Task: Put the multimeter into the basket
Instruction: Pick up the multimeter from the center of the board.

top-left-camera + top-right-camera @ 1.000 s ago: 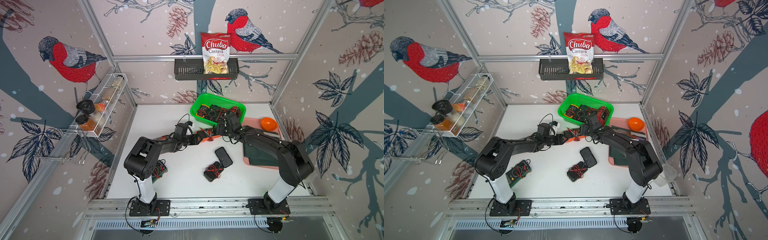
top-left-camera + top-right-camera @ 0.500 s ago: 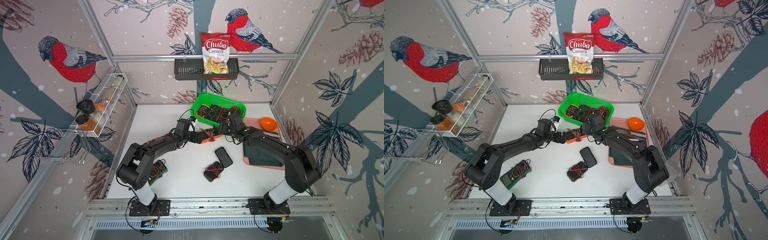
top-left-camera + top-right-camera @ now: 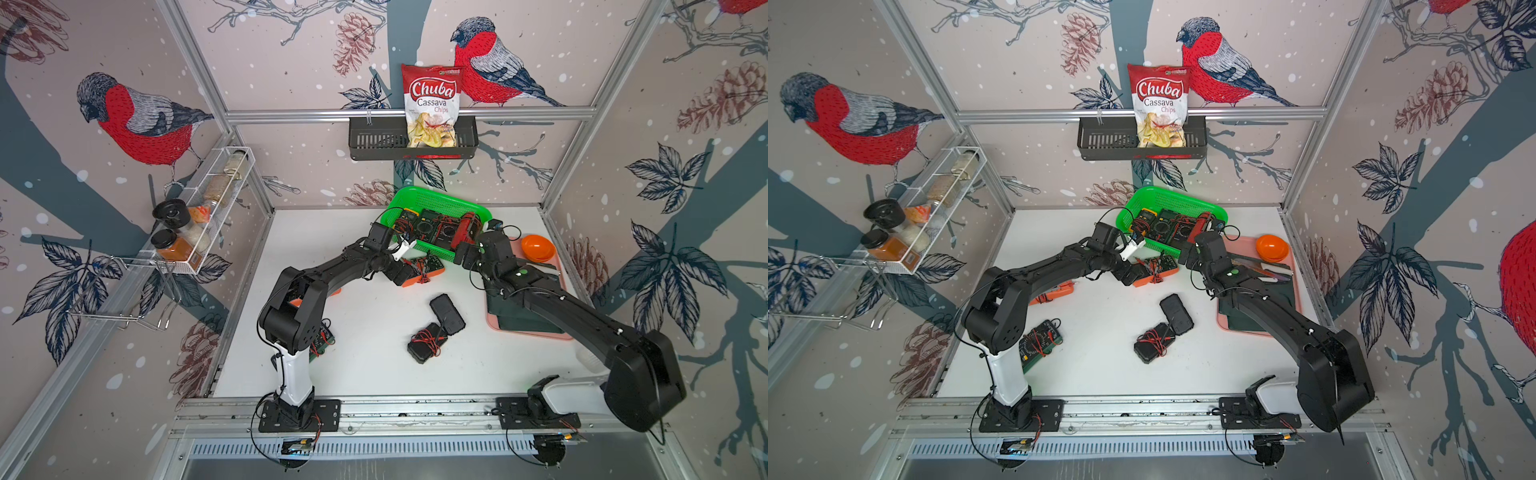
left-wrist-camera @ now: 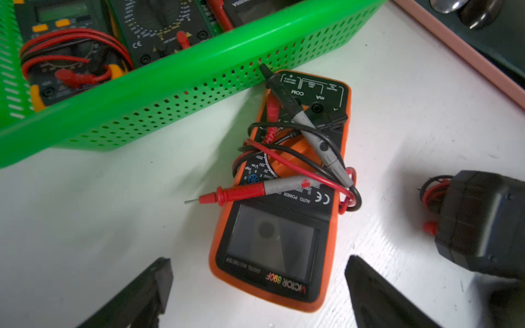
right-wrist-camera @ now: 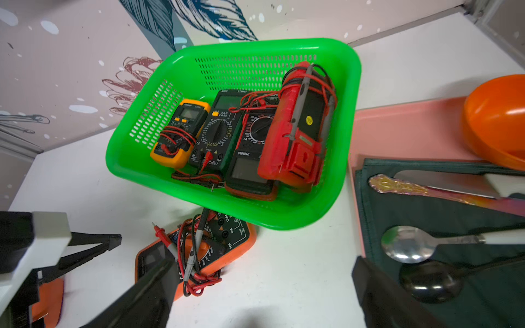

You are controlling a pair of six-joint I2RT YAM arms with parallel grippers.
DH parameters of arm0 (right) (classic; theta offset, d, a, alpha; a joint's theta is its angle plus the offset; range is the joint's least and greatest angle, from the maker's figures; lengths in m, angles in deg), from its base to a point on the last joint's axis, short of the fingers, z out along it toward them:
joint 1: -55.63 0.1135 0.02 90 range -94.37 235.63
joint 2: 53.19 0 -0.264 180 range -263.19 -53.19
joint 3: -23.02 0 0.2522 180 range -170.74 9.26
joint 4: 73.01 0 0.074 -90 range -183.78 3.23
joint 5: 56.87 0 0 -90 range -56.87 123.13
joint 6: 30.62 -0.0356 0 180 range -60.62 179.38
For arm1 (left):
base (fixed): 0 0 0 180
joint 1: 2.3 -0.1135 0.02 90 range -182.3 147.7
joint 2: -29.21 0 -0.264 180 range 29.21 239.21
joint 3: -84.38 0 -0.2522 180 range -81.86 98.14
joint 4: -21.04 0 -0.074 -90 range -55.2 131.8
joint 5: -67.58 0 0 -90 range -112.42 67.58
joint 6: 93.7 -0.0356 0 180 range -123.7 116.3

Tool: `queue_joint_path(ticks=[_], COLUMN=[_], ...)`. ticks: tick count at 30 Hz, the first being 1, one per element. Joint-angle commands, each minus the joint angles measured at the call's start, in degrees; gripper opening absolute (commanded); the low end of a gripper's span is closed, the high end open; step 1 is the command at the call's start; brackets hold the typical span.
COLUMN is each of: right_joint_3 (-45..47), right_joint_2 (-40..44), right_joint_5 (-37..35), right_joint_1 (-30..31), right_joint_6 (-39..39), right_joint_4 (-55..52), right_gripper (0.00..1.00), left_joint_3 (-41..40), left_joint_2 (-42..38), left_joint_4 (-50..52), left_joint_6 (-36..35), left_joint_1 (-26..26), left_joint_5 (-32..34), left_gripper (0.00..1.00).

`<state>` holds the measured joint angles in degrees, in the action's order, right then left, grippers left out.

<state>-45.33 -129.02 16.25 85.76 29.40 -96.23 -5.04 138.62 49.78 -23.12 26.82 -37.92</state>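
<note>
The orange multimeter (image 4: 279,215) lies flat and face up on the counter (image 4: 99,215), outside the basket (image 4: 176,71). Its long axis runs from the display end, between the wide-apart left fingers (image 4: 147,289), to the jack end just beside the basket's near wall. The right fingers (image 5: 380,295) are also apart and hold nothing. The next step looks like a fresh grasp, best made by closing the left fingers across the short width near the middle and pinning the loose leads (image 4: 298,159). Then lift well clear of the rim so the red probe (image 4: 238,194) sticking out sideways cannot catch the mesh.
</note>
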Motion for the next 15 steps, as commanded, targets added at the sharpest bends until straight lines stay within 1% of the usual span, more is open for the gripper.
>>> queue_joint_path(ticks=[1, 8, 15], right_joint_3=[1.1, 2.8, 3.6], right_joint_2=[2.3, 5.4, 5.4], right_joint_5=[-1.8, -2.3, -2.0], right_joint_1=[-0.7, -1.3, -1.7], right_joint_6=[-0.7, -0.8, -0.9], right_joint_4=[0.6, 0.9, 1.4], right_gripper=[1.0, 1.0, 1.0], left_joint_3=[2.8, 7.8, 11.6], left_joint_2=[2.1, 6.9, 11.2], left_joint_4=[4.8, 8.2, 10.5], left_joint_6=[-4.7, -6.1, -7.0], left_joint_1=[0.2, 0.6, 2.0], left_joint_5=[-1.2, 0.8, 3.6], left_gripper=[0.98, 0.98, 0.98])
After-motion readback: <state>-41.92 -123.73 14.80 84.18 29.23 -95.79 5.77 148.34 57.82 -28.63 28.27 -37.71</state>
